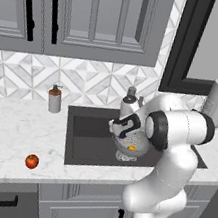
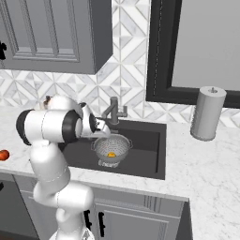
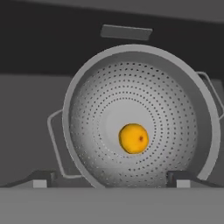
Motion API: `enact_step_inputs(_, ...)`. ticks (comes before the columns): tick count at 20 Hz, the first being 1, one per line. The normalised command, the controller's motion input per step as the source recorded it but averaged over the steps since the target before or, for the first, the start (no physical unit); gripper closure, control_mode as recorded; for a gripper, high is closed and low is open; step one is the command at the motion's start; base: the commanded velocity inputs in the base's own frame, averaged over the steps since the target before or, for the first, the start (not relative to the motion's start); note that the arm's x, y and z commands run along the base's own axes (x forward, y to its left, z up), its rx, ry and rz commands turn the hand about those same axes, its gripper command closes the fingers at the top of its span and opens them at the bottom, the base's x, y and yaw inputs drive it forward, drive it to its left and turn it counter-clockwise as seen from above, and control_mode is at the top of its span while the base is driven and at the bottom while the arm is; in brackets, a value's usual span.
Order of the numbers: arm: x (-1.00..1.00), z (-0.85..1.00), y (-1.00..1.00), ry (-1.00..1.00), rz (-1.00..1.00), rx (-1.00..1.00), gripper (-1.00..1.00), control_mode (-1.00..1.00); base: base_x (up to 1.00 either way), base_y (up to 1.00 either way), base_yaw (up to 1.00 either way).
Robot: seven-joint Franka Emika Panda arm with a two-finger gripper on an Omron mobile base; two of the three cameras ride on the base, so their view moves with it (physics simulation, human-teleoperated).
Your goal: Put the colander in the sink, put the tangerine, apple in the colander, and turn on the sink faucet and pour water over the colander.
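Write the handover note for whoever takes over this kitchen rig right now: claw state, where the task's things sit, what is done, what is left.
Claw: open, empty, poised over the colander.
Colander: in the sink, standing on the basin floor.
Tangerine: lying at the colander's bottom.
Apple: on the marble counter, left of the sink, near the front edge.
Sink faucet: behind the basin; no water seen running.
Done: colander placed, tangerine in.
Left: fetch the apple, drop it in the colander, turn on the faucet.
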Motion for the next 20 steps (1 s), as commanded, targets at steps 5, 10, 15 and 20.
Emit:
enact_step_inputs(5,-0.52,0.54,0.28,0.09,0.00,0.01,-1.00,-1.00,0.00,0.00,0.00)
enact_step_inputs(10,-0.64,0.61,0.21,0.07,0.00,0.00,-1.00,-1.00,0.00,0.00,0.00)
enact_step_inputs(15,-0.67,0.70,0.23,0.00,0.01,0.00,-1.00,-1.00,0.00,0.00,0.00)
enact_step_inputs(20,-0.72,0.41,0.46,0.00,0.01,0.00,-1.00,-1.00,0.00,0.00,0.00)
